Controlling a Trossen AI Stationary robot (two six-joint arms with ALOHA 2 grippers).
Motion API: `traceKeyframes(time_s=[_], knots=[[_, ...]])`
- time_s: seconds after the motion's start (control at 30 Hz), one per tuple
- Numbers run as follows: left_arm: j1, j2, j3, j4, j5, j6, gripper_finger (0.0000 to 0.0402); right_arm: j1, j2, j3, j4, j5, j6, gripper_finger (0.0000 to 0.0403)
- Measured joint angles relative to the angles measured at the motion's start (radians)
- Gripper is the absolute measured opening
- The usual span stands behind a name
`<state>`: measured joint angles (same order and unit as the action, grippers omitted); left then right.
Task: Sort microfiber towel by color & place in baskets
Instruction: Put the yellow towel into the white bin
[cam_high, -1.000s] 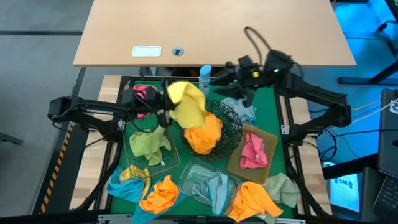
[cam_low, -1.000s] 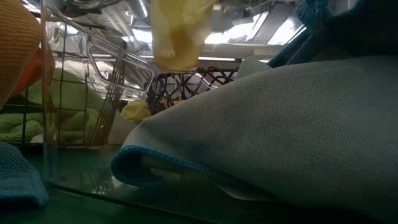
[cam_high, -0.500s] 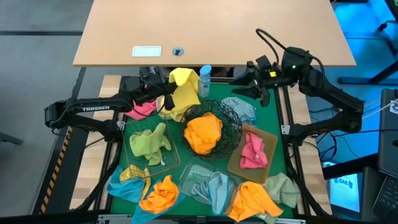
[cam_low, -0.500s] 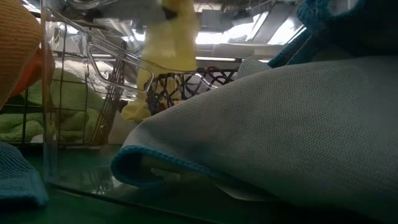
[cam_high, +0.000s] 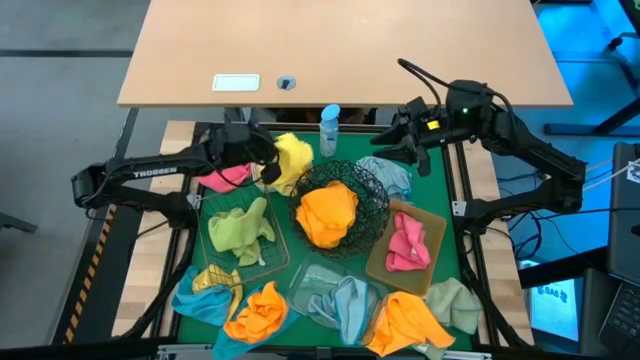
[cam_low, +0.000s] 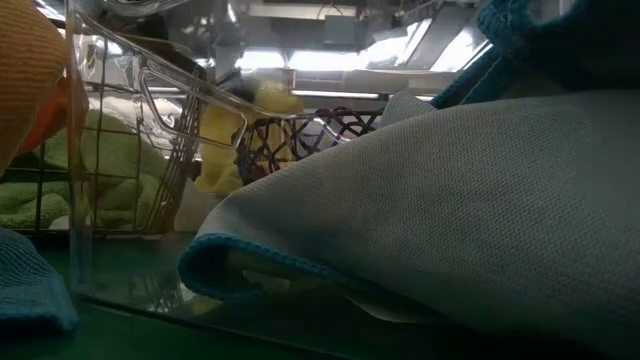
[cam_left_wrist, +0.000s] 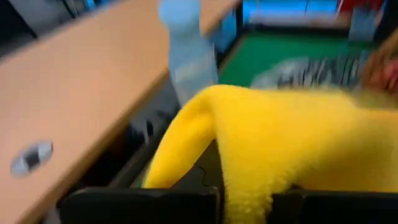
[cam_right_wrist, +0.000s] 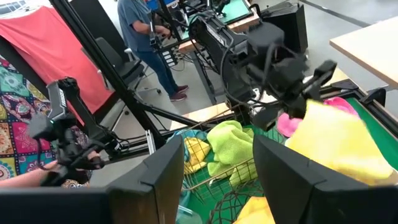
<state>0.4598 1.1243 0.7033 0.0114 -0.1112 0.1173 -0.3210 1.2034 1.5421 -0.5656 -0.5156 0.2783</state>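
My left gripper (cam_high: 264, 163) is shut on a yellow towel (cam_high: 291, 158) at the mat's far left, between a pink towel (cam_high: 230, 176) and the round black wire bowl (cam_high: 372, 192), which holds an orange towel (cam_high: 327, 214). In the low view the yellow towel (cam_low: 243, 128) reaches down behind the clear tray's wall. My right gripper (cam_right_wrist: 217, 180) is open and holds nothing, raised over the far right of the mat (cam_high: 397, 142). The wire basket (cam_high: 275, 262) holds a pale green towel, the tan tray (cam_high: 435, 222) a pink one, and the clear tray (cam_high: 305, 283) a light blue one. My left gripper pinches a bunched part of the yellow towel (cam_left_wrist: 245, 196) between its two fingers (cam_left_wrist: 146, 205), coming from the table's left. The cloth bulges out ahead of the fingers (cam_left_wrist: 292, 130). Its lower end (cam_low: 215, 176) reaches down to mat level; whether it rests there I cannot tell.
A blue-capped spray bottle (cam_high: 329, 125) stands just beyond the yellow towel. Loose towels lie along the near edge: orange (cam_high: 260, 310), orange (cam_high: 410, 320), blue (cam_high: 198, 300) and pale green (cam_high: 455, 300). A light blue towel (cam_high: 388, 176) lies under my right gripper. A person (cam_right_wrist: 144, 37) stands beyond the table.
My left gripper carried the yellow towel from over the black wire bowl toward the table's far left and came down. The towel hung high and long before; now it sits low and bunched beside the pink towel. My right arm drew back a little toward the right edge.
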Motion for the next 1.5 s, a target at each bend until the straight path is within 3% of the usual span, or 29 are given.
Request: traceKeyframes(time_s=[0.27, 0.57, 0.77, 1.2, 1.5], knots=[[0.019, 0.077, 0.000, -0.210, 0.000, 0.000, 0.0002, 0.000, 0.000, 0.000, -0.002, 0.000, 0.000, 0.0189], [0.071, 0.234, 0.000, -0.219, 0.007, -0.003, 0.0002, 0.000, 0.000, 0.000, -0.016, 0.000, -0.001, 0.0189], [0.116, 0.316, 0.000, -0.217, 0.078, -0.003, 0.0002, 0.000, 0.000, 0.000, -0.023, 0.000, -0.001, 0.0189], [0.155, 0.334, 0.000, -0.218, 0.079, -0.008, 0.0005, 0.000, 0.000, 0.000, -0.044, 0.000, 0.000, 0.0189], [0.155, 0.323, 0.000, -0.223, 0.073, -0.092, 0.0065, 0.000, 0.000, 0.000, -0.045, 0.000, 0.002, 0.0189]])
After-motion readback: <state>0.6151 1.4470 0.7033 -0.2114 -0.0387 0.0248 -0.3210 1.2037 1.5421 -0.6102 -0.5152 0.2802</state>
